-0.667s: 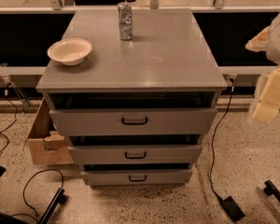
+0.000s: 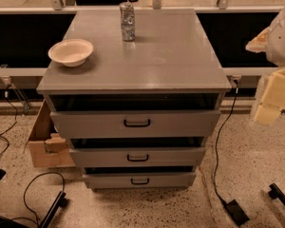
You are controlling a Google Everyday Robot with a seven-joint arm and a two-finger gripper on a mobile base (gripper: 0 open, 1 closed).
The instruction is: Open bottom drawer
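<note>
The grey cabinet (image 2: 171, 61) has three drawers stacked at its front. The bottom drawer (image 2: 138, 180) is the lowest and slimmest, with a flat grey front and a small black loop handle (image 2: 139, 181). It sits pushed in, its front set slightly behind the middle drawer (image 2: 137, 156) and top drawer (image 2: 135, 123). My gripper (image 2: 266, 109), cream-coloured, hangs at the right edge of the view, beside the cabinet and higher than its top. It is well to the right of and above the bottom drawer and touches nothing.
A cream bowl (image 2: 71, 52) and a silver can (image 2: 128, 21) stand on the cabinet top. A cardboard box (image 2: 43, 144) sits on the floor left of the cabinet. Black cables (image 2: 217, 151) run over the speckled floor on both sides.
</note>
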